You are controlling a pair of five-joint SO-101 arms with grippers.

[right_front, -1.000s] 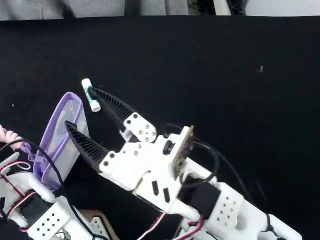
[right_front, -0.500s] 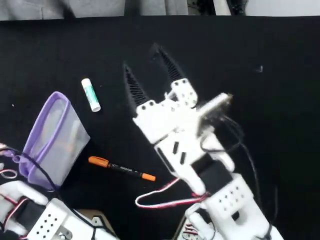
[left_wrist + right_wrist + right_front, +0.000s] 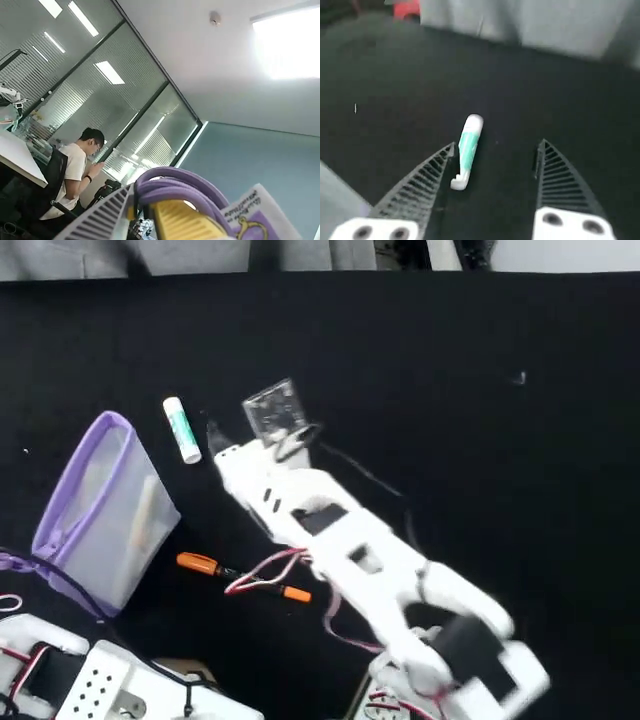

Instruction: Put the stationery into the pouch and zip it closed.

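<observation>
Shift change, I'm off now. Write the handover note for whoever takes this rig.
Left end effector: shut on the pouch, holding it upright with the mouth open.
Right end effector: open, with the glue stick on the table ahead of its fingers, not gripped.
Marker: lying on the table beside the pouch.
Done: something pale shows inside the pouch.
Left: put in the glue stick and marker, then zip.

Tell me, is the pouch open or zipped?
Open. The pouch stands with its purple rim spread wide, not zipped together.
</observation>
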